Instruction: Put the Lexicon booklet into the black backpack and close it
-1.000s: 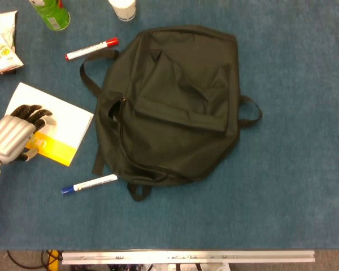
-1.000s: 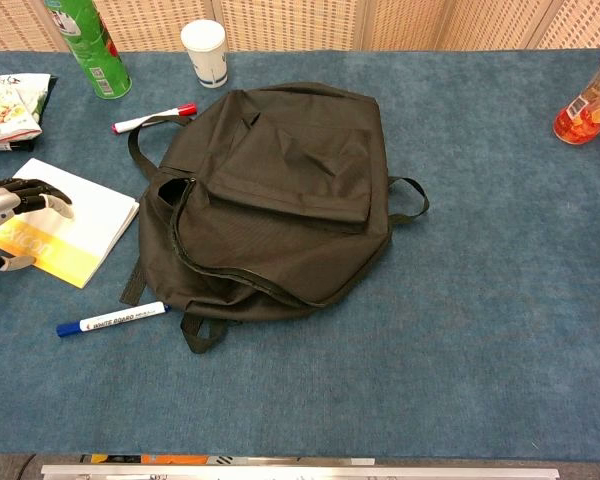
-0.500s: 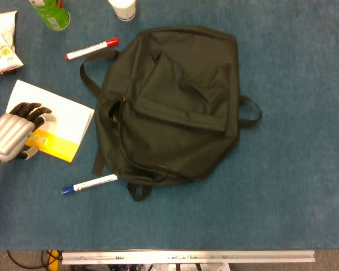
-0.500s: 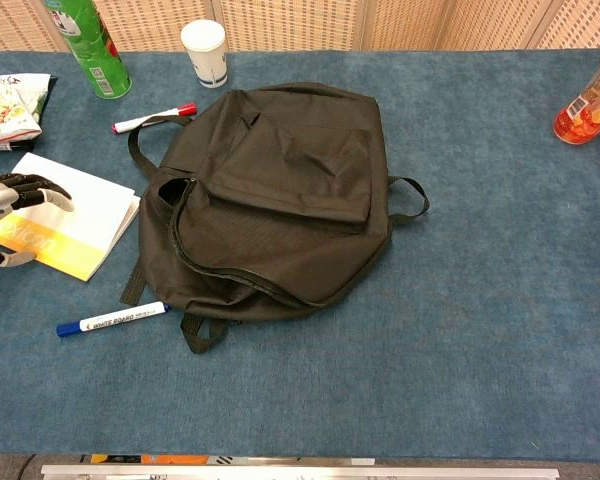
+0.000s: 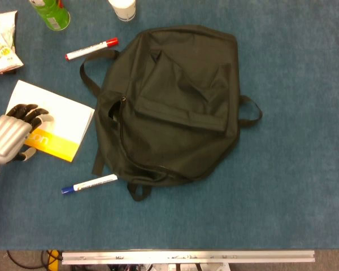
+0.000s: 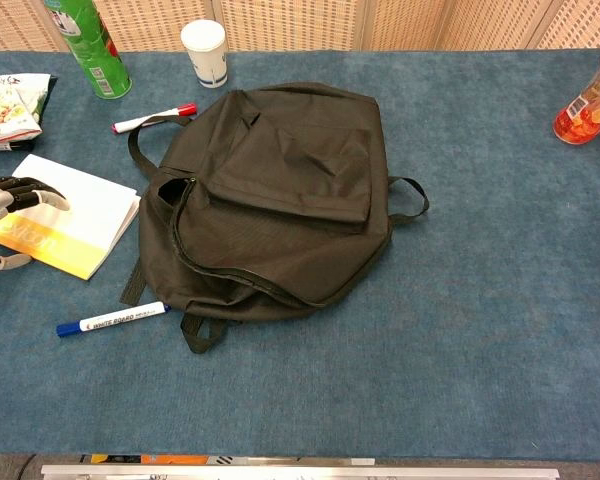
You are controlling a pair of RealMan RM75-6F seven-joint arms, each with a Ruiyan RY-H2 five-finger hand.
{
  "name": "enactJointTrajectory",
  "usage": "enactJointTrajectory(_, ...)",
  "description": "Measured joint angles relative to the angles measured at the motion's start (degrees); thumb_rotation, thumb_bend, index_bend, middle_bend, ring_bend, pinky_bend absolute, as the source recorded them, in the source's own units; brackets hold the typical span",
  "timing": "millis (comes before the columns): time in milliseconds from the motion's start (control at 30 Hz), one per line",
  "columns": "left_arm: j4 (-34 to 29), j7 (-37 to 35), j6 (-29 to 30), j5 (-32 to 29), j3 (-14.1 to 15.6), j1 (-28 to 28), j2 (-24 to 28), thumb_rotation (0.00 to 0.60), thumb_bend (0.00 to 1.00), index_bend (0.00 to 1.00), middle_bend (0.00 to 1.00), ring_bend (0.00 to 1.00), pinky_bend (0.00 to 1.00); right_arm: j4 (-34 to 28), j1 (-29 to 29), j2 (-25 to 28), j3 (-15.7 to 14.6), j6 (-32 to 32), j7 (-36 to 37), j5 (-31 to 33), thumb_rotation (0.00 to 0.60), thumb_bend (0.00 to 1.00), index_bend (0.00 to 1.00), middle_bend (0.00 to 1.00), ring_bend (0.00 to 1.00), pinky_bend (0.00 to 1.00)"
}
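Left hand [image 5: 11,137] resting on Lexicon booklet [image 5: 56,121] w/ fingers curled over it, black backpack [image 5: 172,104] beside, zip partly open, blue worktop [image 5: 294,186].

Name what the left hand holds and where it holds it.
The left hand rests on the booklet's left edge; whether it actually grips cannot be told.

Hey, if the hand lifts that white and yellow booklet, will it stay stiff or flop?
The thin white and yellow booklet lies flat, so it probably bends when lifted by one edge. The left hand rests on it; on the blue cloth-like table cover it may slide rather than lift.
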Motion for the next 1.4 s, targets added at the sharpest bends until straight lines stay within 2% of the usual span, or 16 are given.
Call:
enactJointTrajectory(367, 0.47, -0.26, 0.3, -0.13, 0.65, 0.66, 0.22, 0.6, 0.22, 0.21, 0.19, 0.11, 0.14, 0.17, -0.16, -0.15, -0.07, -0.16, 0.05, 0.02, 0.6, 0.0, 0.45, 0.42, 0.33, 0.47)
enactJointTrajectory(767, 2.23, -1.46, 0.07, -0.27, 0.49, 0.27, -1.93, 0.6, 0.22, 0.2, 0.19, 0.11, 0.14, -0.04, -0.7, 0.14, -0.15, 0.47, 0.03, -0.02, 0.6, 0.0, 0.45, 0.42, 0.33, 0.47)
enactJointTrajectory(1067, 3.02, -2.35, -0.25, -0.81, -0.5, -0.9, -3.55, 0.6, 0.22, 0.21, 0.19, 0.12, 0.14, 0.17, -1.35, 0.42, -0.2, 1.28, 0.52, 0.05, 0.6, 0.0, 0.45, 0.42, 0.33, 0.47)
enactJointTrajectory(1400, 2.8, -4.14, -1.08, -2.54, -2.64, -2.55, -5.01, 0.6, 0.22, 0.25, 0.24, 0.16, 0.14, 0.51, -2.1, 0.65, -0.26, 2.15, 1.17, 0.09, 0.6, 0.0, 0.45, 0.42, 0.33, 0.47)
